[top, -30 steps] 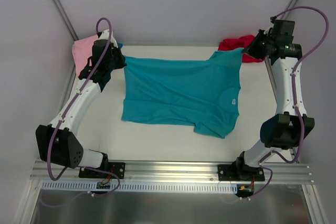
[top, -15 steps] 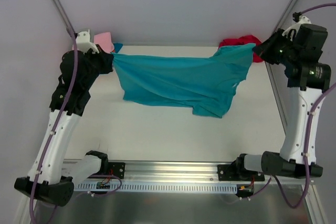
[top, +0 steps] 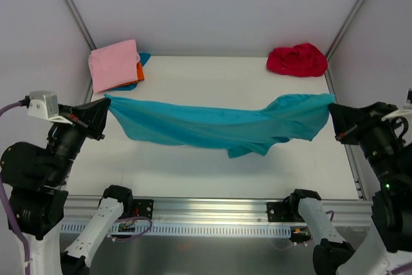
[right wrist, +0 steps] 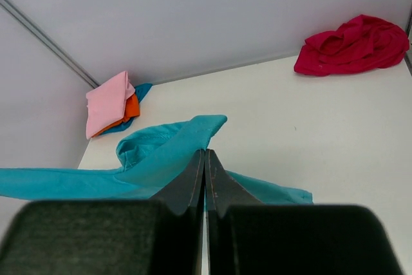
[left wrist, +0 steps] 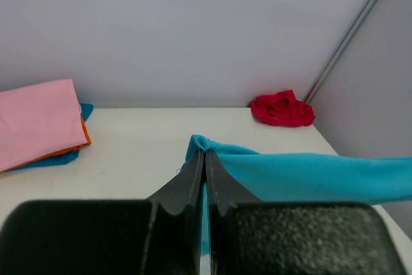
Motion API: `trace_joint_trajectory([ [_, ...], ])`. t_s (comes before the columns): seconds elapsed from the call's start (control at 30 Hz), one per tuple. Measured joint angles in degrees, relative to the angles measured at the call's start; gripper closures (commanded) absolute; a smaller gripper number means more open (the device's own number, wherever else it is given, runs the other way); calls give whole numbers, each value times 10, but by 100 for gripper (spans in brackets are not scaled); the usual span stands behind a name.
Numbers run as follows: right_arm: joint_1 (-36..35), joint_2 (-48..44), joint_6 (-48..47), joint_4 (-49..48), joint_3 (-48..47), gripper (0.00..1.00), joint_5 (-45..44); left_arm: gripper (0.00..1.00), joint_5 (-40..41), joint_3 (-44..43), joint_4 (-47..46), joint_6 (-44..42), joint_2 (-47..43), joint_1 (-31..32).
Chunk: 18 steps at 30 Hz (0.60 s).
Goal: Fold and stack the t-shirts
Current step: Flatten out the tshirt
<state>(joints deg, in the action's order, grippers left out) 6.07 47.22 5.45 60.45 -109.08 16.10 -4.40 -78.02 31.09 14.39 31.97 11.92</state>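
The teal t-shirt (top: 219, 125) hangs stretched in the air between my two grippers, above the middle of the table. My left gripper (top: 106, 100) is shut on its left end, seen pinched in the left wrist view as teal cloth (left wrist: 283, 175) at the fingertips. My right gripper (top: 331, 109) is shut on its right end, with teal cloth (right wrist: 161, 152) draped over the tips. A crumpled red t-shirt (top: 297, 60) lies at the back right corner. A folded pink t-shirt (top: 114, 64) tops an orange one (top: 139, 70) and a blue one (top: 143, 59) at the back left.
The white table (top: 212, 172) is bounded by grey walls with metal posts at the back corners. An aluminium rail (top: 212, 214) carrying both arm bases runs along the near edge.
Both arms have pulled back toward the near edge and lifted, carrying the teal t-shirt off the table; it now hangs stretched between them.
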Motion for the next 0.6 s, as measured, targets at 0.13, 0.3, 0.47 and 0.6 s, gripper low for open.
trace_joint_trajectory([
  [0.13, 0, -18, -1, 52, -73, 100, -6, 100, -7, -36, 47, 2, -34, 0],
  [0.3, 0, -16, 2, 72, -167, 99, -14, 100, -12, -74, 78, 10, -44, 0],
  [0.47, 0, -16, 14, 53, -213, 100, -18, 100, -12, -115, 91, 14, -40, 0],
  [0.6, 0, -5, 23, 24, -198, 100, -18, 100, -12, -126, 84, 14, -35, 0],
])
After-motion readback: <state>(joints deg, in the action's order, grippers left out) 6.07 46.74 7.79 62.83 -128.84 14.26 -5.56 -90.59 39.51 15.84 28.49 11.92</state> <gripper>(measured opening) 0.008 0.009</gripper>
